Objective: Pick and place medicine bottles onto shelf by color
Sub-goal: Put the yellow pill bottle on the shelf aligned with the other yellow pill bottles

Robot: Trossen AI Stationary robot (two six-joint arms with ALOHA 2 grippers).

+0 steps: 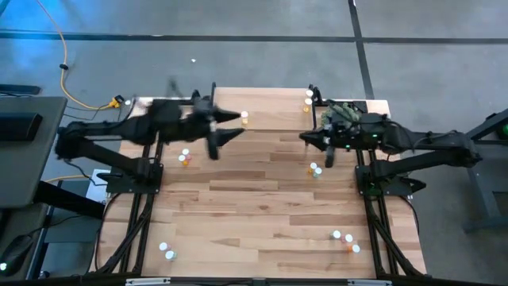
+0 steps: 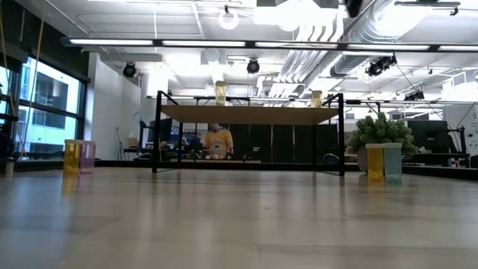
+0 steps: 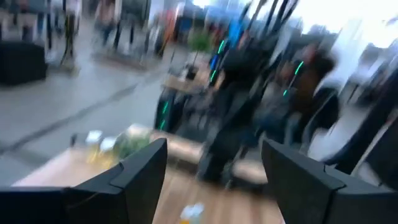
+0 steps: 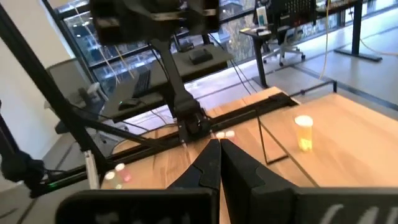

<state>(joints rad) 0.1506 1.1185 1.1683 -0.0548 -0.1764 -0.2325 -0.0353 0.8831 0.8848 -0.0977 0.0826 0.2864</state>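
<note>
The shelf point(image 1: 266, 111) stands at the table's far middle on thin black legs, its wooden top point(image 2: 250, 113) seen from the side in the low view. Three yellowish medicine bottles stand upright on it, one point(image 1: 244, 119) near its left end and two point(image 1: 308, 98) at its right end point(image 2: 317, 98). My left gripper point(image 1: 236, 127) hovers open and level over the shelf's left end, with nothing between its fingers point(image 3: 214, 180). My right gripper point(image 1: 305, 138) hovers shut and level off the shelf's right front corner point(image 4: 219, 160), holding nothing.
Other bottles stand in pairs on the table: left of the shelf point(image 1: 184, 157), right of centre point(image 1: 315, 169) and near left, and three stand near right point(image 1: 346, 241). A green plant point(image 1: 343, 114) sits at the far right, under my right arm.
</note>
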